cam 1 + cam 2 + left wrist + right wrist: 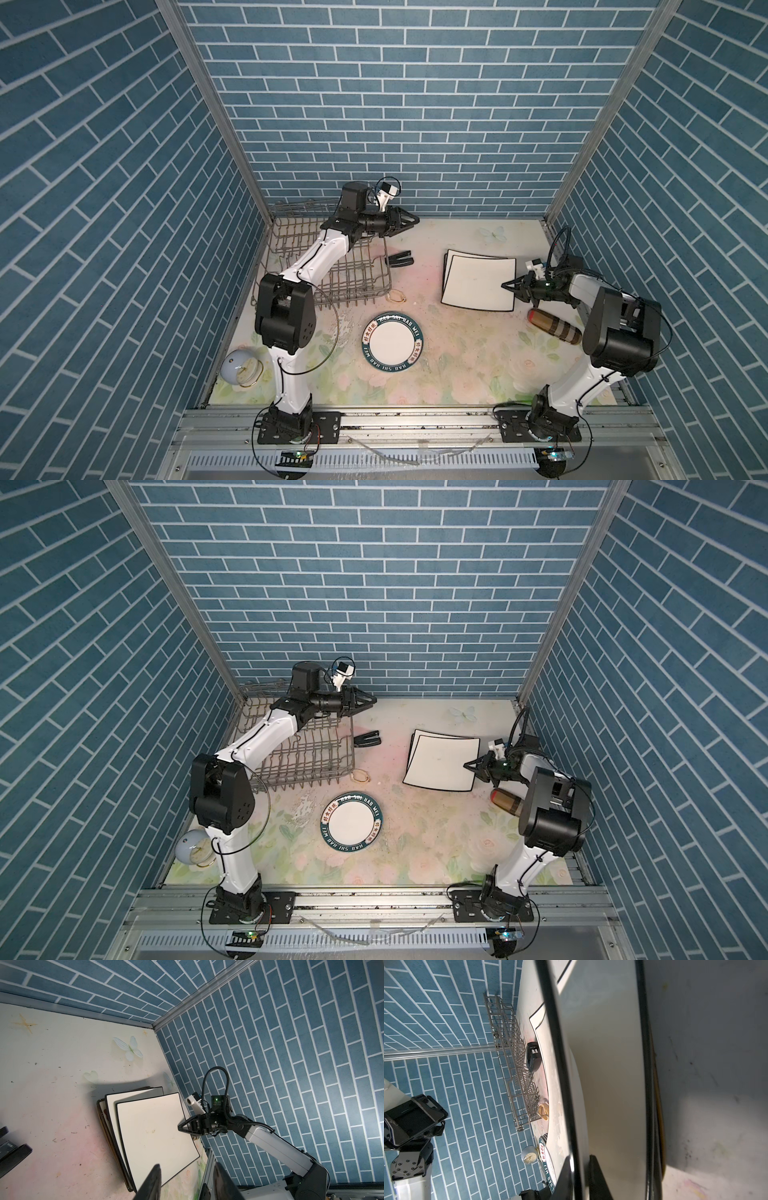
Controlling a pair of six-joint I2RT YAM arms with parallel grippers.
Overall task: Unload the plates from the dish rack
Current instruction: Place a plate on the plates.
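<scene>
Dish rack: we place the grey wire dish rack (pixel 353 276) at about 10 o'clock on the surface (pixel 457 370), in the back corner. The left arm is stretched across it.
Left tool: the left tool (pixel 413 223) hangs just past the rack's rear right corner, near 11 o'clock. Its two dark fingers (pixel 152 1182) stand part way apart, and we see nothing between them.
Right tool: the right tool (pixel 505 285) sits at 3 o'clock, closed tight on the right-hand edge of the top square plate (pixel 478 282). In the right wrist view we see its fingers (pixel 564 1180) on either side of that plate's black rim.
Square plates: the pile lies at about 2 o'clock. The top square plate rests on a second cream plate (pixel 133 1096), offset so that the lower one shows along two sides. In the left wrist view we make out darker plate edges (pixel 101 1111) under these two. We cannot tell whether the gripped edge is raised.
Round plate: one round plate (pixel 392 341) with a lettered teal rim lies flat near the centre, toward 6 o'clock, well apart from the rack and the pile.
Other things: a small black object (pixel 401 260) lies just beside the rack's right side. A pale mug (pixel 239 370) is at 8 o'clock, and a brown striped cylinder (pixel 552 326) is at 4 o'clock below the right arm.
</scene>
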